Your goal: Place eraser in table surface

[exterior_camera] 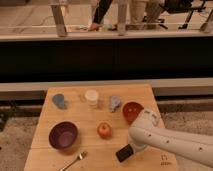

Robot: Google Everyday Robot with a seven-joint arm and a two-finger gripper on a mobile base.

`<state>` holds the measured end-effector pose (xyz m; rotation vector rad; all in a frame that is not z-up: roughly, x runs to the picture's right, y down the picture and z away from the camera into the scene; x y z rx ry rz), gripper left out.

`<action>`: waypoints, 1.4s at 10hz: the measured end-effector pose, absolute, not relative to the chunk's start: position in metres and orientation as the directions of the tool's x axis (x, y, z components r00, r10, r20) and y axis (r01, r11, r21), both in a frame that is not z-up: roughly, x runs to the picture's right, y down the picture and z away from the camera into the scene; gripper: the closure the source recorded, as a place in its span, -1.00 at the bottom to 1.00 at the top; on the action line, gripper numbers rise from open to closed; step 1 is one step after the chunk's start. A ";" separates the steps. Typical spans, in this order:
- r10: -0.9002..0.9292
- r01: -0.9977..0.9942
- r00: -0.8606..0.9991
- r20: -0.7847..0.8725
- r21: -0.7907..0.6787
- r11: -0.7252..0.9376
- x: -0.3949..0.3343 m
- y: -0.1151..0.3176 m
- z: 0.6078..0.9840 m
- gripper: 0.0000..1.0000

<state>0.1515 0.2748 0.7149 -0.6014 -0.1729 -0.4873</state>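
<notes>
Warm, diffuse light from above falls evenly on the desk [85, 117], whose tan top reads as a mid-bright field. The wall band behind it is nearly black, and the floor beyond is pale and washed out. Short, soft shadows sit under the purple bowl [63, 135] and the apple [104, 130]. The white arm [170, 140] carries a mild sheen. The gripper [131, 149], at the desk's near edge by the eraser [123, 153], lies in the arm's shade.

No legible text, gripper [130, 148] at eraser [123, 153]
</notes>
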 end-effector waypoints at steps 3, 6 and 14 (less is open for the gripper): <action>-0.408 0.489 0.872 0.270 -0.446 0.750 0.164 0.247 0.692 1.00; -0.419 0.485 0.873 0.249 -0.370 0.792 0.175 0.213 0.661 1.00; -0.458 0.507 0.861 0.221 -0.289 0.812 0.162 0.191 0.643 1.00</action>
